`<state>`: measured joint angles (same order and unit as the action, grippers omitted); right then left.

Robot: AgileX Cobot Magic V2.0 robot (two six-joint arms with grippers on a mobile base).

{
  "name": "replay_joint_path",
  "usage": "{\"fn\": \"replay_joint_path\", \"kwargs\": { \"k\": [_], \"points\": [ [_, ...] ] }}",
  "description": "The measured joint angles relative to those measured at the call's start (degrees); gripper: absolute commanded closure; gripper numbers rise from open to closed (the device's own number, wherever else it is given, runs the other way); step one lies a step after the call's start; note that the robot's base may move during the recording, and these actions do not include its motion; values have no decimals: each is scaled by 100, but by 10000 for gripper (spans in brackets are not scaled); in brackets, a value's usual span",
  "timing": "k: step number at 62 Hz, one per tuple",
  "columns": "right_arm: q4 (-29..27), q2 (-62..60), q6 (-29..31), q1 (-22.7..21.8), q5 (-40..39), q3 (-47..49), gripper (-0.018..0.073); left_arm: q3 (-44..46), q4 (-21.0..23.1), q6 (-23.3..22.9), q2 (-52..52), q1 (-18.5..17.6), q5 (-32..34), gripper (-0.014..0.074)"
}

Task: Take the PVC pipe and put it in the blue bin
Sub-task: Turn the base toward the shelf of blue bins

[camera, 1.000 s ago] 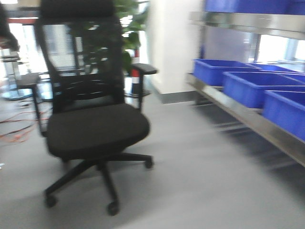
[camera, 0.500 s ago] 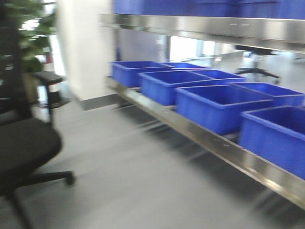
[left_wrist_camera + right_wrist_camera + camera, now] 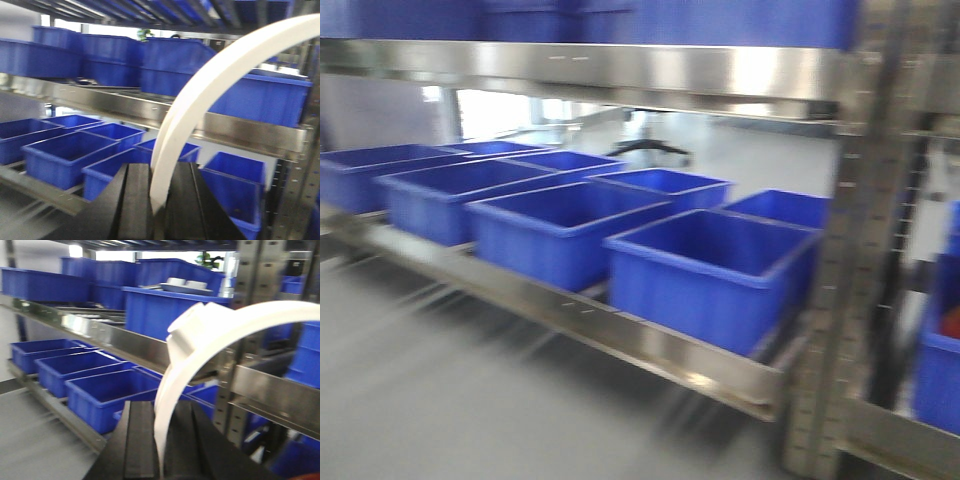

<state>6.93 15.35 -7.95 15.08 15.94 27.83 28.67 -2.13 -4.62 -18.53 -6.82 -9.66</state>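
Where the left wrist camera looked along its black fingers [image 3: 136,200], the left gripper [image 3: 159,197] was closed narrowly on a curved white PVC pipe [image 3: 210,80]. The pipe rose from between the pads and arched up to the right. The right gripper [image 3: 160,440] pinched a second curved pipe [image 3: 172,390] the same way. Its upper end seemed to carry a wider socket [image 3: 192,332], though blur softened it. Both pipes hung in front of steel racking [image 3: 620,325], apart from the row of open blue bins [image 3: 710,265] on the low shelf.
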Motion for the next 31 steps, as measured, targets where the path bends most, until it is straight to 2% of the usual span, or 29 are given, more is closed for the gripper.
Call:
{"fn": "replay_joint_path", "kwargs": {
  "k": [31],
  "points": [
    [0,0,0,0,0,0,721,0,0,0,0,0,0,708]
  ]
}}
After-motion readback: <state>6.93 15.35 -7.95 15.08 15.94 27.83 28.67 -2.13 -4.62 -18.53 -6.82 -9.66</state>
